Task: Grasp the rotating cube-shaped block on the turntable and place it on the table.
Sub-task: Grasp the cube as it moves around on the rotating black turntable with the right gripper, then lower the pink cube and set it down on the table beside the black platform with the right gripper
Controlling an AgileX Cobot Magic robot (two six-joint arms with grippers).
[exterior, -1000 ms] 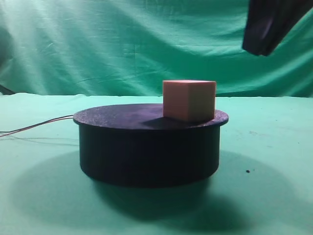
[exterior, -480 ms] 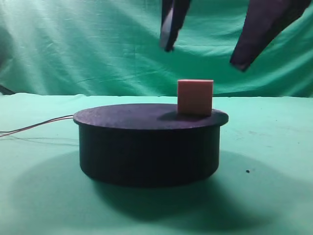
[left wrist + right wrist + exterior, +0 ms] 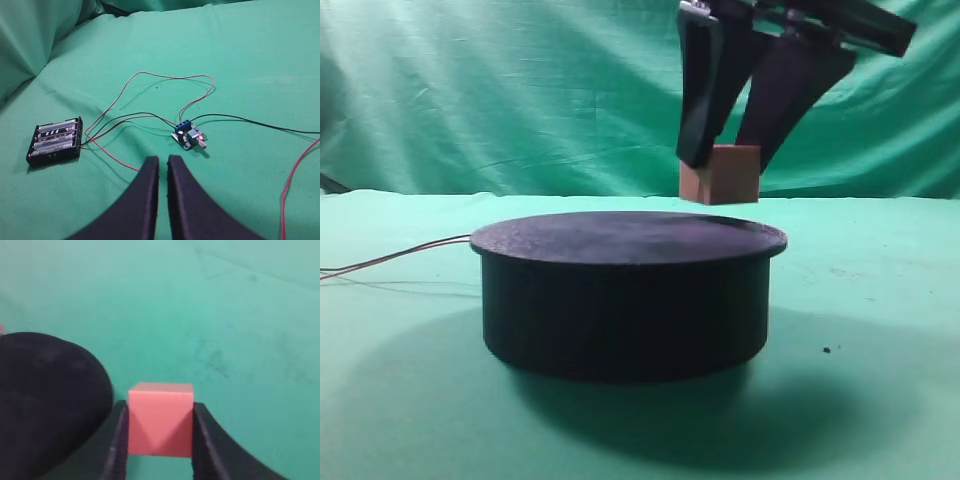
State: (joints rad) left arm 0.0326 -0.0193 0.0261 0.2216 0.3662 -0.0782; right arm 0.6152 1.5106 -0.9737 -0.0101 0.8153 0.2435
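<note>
The pinkish cube-shaped block hangs clear above the right part of the black turntable, pinched between the two dark fingers of my right gripper. The right wrist view shows the block squeezed on both sides by that gripper, over green table cloth, with the turntable's top off to the left. My left gripper hovers over the table with its jaws nearly touching and nothing between them.
In the left wrist view a black battery holder, a small blue circuit board and loose red and black wires lie on the cloth. Thin wires run left from the turntable. A green curtain hangs behind.
My right gripper came down over the block, closed on it and lifted it off the turntable. Its fingers stood wide apart above the block half a second ago.
</note>
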